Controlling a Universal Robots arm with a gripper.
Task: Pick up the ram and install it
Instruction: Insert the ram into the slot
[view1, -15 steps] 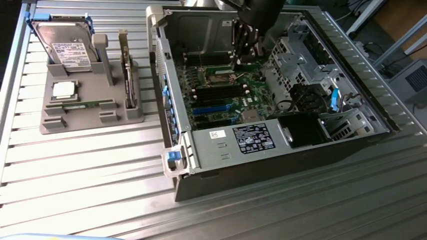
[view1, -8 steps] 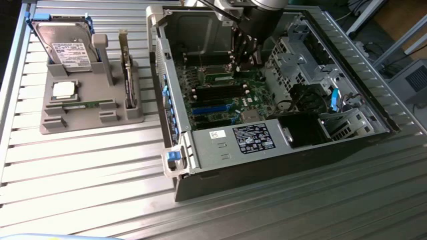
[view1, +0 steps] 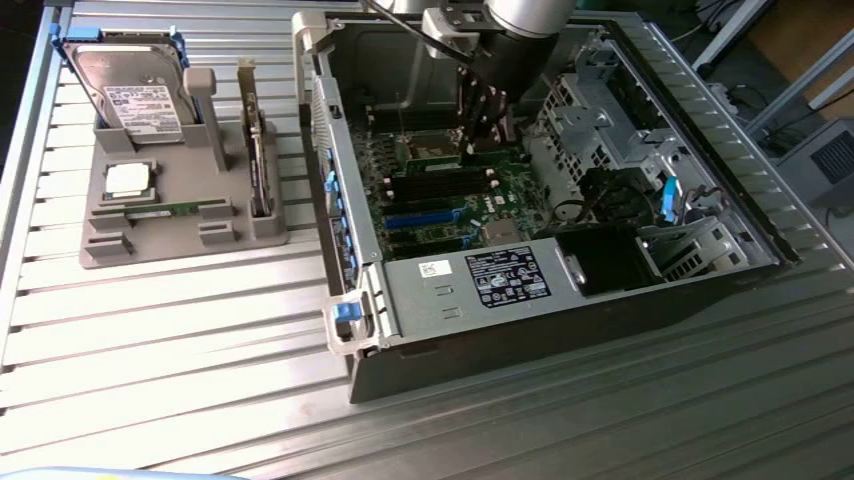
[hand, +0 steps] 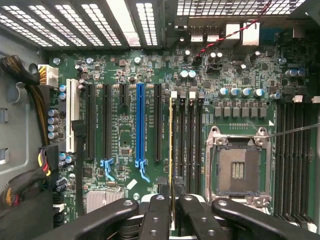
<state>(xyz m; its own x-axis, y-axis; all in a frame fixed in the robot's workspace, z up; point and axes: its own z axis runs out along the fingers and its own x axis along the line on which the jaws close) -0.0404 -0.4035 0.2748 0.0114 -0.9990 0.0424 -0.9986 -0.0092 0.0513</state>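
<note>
My gripper (hand: 172, 200) is shut on the ram (hand: 171, 150), which I see edge-on as a thin gold-green strip between the two black fingers (hand: 159, 212). The stick hangs inside the open computer case (view1: 400, 300), lined up over the outermost of several black memory slots (hand: 190, 135) beside the bare processor socket (hand: 239, 170). In the exterior view the gripper (view1: 487, 125) reaches down into the case over the motherboard (view1: 441, 190). I cannot tell whether the ram's lower edge touches the slot. A second green stick (view1: 171, 211) lies in the grey holder.
The grey parts holder (view1: 174, 235) stands at the exterior view's left with a hard drive (view1: 134, 95), a square silver processor (view1: 130, 180) and an upright card (view1: 251, 130). A power supply (view1: 494, 280), drive cage (view1: 601, 120) and cables (hand: 30, 95) crowd the case.
</note>
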